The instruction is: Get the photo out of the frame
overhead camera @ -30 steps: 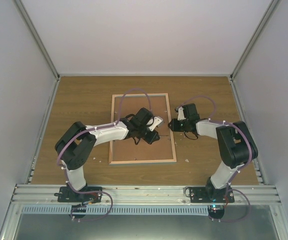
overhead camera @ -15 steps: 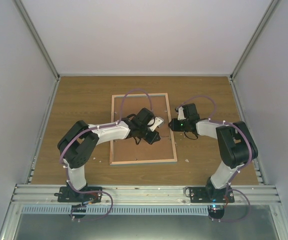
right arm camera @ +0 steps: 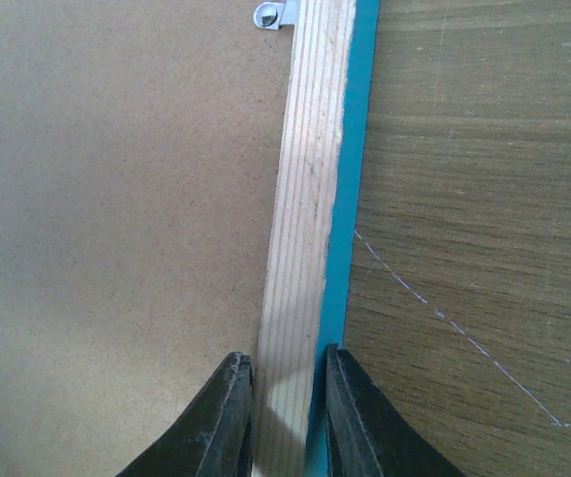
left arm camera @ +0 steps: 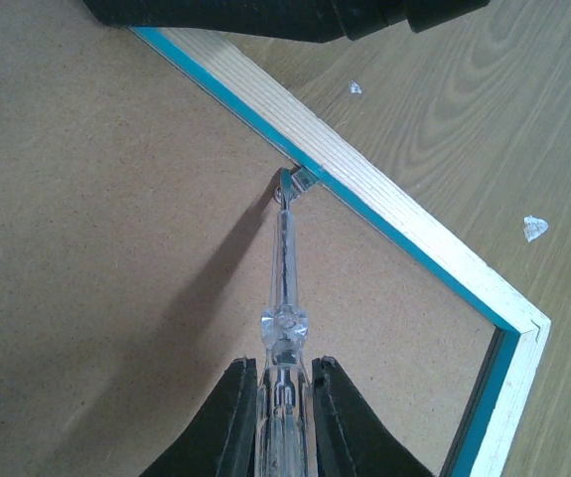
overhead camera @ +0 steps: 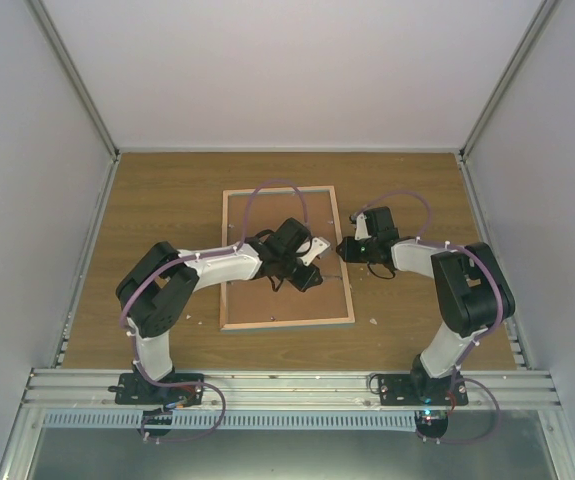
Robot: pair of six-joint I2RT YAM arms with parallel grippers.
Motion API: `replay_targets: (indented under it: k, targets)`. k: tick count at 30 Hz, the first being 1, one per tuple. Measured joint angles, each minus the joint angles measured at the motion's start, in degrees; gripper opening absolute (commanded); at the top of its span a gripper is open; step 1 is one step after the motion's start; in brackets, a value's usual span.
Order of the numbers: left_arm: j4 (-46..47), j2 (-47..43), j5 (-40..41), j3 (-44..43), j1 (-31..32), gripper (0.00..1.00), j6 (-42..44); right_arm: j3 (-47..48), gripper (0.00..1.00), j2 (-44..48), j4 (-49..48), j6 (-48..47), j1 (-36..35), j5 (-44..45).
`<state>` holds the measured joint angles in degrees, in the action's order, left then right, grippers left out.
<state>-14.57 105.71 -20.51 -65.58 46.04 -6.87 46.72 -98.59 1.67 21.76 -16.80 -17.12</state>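
The frame (overhead camera: 225, 262) lies face down on the table, showing a pale wood rim (left arm camera: 404, 214) and brown fibreboard back (left arm camera: 96, 219). The photo is hidden beneath the backing. My left gripper (left arm camera: 285, 370) is shut on a clear plastic tool (left arm camera: 285, 268) whose tip touches a small metal clip (left arm camera: 297, 180) at the right rim. In the top view this gripper (overhead camera: 310, 254) hovers over the frame's right half. My right gripper (right arm camera: 290, 363) is shut on the right rim (right arm camera: 310, 179), one finger on the fibreboard side, the other on the turquoise edge (right arm camera: 350, 199). From above, the right gripper (overhead camera: 345, 250) pinches the rim's middle.
Small white chips (overhead camera: 374, 321) lie on the wooden table (overhead camera: 167, 200) by the frame's lower right corner, one also (left arm camera: 534, 228) beside the rim. Another metal clip (right arm camera: 273, 14) sits farther along the rim. Grey walls enclose the table on three sides.
My left arm has barely moved, keeping the tool's tip at the right rim. The right gripper has stayed on the rim.
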Motion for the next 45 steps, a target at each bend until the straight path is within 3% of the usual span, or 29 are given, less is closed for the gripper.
replay_targets:
  k: [28,45]
  targets:
    - [-2.7,2.2,0.4,-3.7,0.9,0.00,1.0,0.0,0.13,0.0,-0.2,-0.6,0.0,0.8]
    - [-7.9,-1.5,-0.1,-2.0,2.9,0.00,1.3,0.2,0.08,0.0,0.1,-1.6,0.0,0.8]
